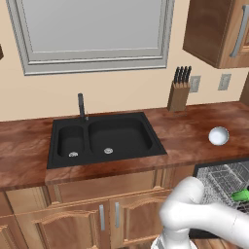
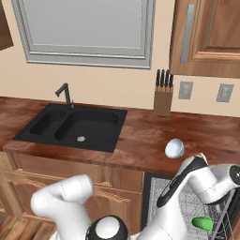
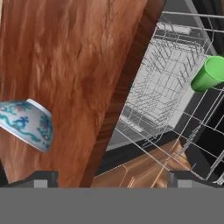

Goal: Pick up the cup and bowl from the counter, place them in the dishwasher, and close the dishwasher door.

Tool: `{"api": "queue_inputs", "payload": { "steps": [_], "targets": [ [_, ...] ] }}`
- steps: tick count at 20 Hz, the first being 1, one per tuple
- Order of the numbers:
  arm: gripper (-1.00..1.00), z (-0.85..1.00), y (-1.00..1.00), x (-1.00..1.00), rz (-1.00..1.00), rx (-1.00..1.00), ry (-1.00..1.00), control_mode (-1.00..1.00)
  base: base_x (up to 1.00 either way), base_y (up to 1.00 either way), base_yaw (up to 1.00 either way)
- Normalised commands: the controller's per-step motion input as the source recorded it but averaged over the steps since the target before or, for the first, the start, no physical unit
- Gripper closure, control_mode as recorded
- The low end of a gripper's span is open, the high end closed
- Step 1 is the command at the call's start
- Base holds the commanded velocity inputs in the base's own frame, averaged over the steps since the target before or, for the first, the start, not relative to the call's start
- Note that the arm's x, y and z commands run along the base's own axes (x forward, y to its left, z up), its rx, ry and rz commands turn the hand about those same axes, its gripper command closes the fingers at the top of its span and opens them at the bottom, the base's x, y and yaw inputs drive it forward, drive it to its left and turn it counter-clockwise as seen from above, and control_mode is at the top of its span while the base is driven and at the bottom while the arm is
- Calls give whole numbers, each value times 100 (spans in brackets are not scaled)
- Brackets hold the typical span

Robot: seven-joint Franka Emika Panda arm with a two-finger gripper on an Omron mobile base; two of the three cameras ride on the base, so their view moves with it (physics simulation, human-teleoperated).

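While no readable writing is showing anywhere, the small bright green cup point(image 3: 209, 73) is lying inside the grey wire rack point(image 3: 164, 83) of the black dishwasher point(image 1: 221, 168), partly cut off at the frame edge. Beside the dishwasher, the round glossy white bowl point(image 2: 174, 148) with blue pattern is sitting on the reddish-brown mottled counter point(image 2: 140, 136). Gripper point(image 3: 111, 178) tips are standing wide apart, holding nothing.
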Motion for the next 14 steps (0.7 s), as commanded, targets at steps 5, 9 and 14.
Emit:
{"api": "queue_inputs", "payload": {
  "steps": [5,9,14],
  "targets": [
    [-100,24,4,15,0,-11,0,-100,0,0,0],
    [-100,29,0,16,0,-10,0,-100,0,0,0],
    [-100,6,0,23,0,-4,0,-100,0,0,0]
  ]
}}
